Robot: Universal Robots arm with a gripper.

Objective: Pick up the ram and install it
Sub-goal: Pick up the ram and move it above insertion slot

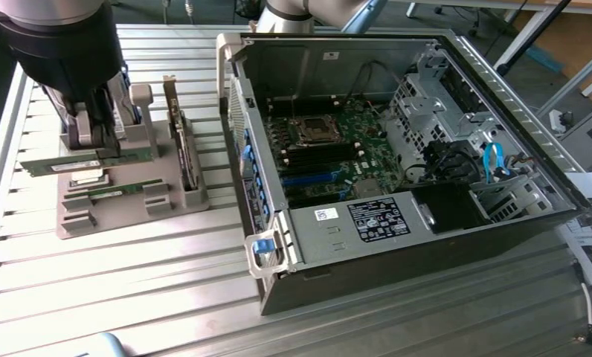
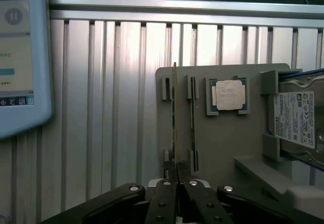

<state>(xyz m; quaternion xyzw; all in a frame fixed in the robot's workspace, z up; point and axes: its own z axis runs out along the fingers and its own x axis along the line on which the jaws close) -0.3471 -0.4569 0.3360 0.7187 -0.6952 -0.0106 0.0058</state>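
Wrist view has our black gripper clenched on the thin green ram stick, edge-on above the grey plastic holder on the ribbed metal counter; it seems just clear of its slots. We judge a straight, level lift avoids snagging.

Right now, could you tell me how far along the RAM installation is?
Done: the gripper is shut on one ram stick. In hand: that stick is at the gray holder, beside a second stick seated in its slot. Left: the install itself; the memory slots in the open computer case look empty.
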